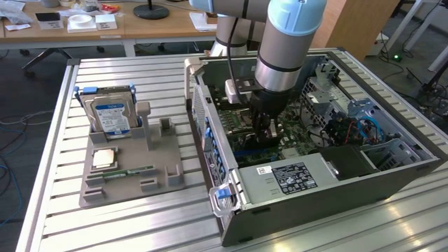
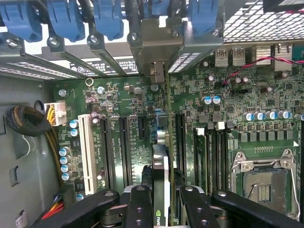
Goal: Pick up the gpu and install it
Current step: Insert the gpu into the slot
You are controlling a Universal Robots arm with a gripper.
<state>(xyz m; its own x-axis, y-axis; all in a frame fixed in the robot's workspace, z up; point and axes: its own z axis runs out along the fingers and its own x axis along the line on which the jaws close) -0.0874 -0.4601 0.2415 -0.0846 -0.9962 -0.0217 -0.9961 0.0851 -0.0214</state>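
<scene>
Now: the arm (image 1: 287, 47) reaches down into the open computer case (image 1: 315, 210), which lies on its side on the slatted table (image 1: 140, 226).
Gripper: the gripper (image 2: 164, 192) is closed on the gpu (image 2: 160, 166), with a black finger (image 2: 140, 204) on each face of the card.
Gpu: it stands on edge above the green motherboard (image 2: 133, 95) and runs lengthwise between the long black slots (image 2: 124, 147). Its silver bracket (image 2: 156, 52) is at the far end, among the blue latches (image 2: 66, 19) on the case's rear wall.
Seating: I cannot tell whether the bottom edge has entered a slot, because the card itself hides that line.
Step in hand: by my judgement, lowering the card into its slot.
Doing it well: keep the card upright and parallel to the slot so both ends meet it together. Push straight down, not sideways. The bracket should slide into its own rear opening rather than ride up on the neighbouring cover.
Watch for: the small round capacitors (image 2: 211, 100) near the card, which a tilt could knock. The braided cable bundle (image 2: 23, 121) lies well off to one side.
Elsewhere: on the exterior view's left, well apart from the case, a hard drive (image 1: 112, 118) stands in a grey holder (image 1: 129, 181).
</scene>
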